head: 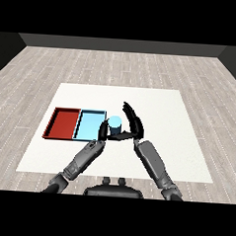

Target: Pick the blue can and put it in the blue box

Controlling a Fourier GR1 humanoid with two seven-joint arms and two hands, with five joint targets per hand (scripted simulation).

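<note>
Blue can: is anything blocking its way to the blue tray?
Nothing visible does. The blue can sits in the left hand, just right of the light blue tray. The left hand is below that path, by the tray's near right corner.

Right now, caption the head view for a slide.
Left hand holds the blue can beside the blue tray.

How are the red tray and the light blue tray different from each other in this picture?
Colour: the red tray is dark red, the light blue tray pale blue. Position: the red tray lies at the far left, the light blue tray to its right, nearer the blue can. Surroundings: the red tray lies away from both hands, while the left hand is at the light blue tray's right edge. Both are shallow, rectangular, side by side, with nothing visible inside.
</note>
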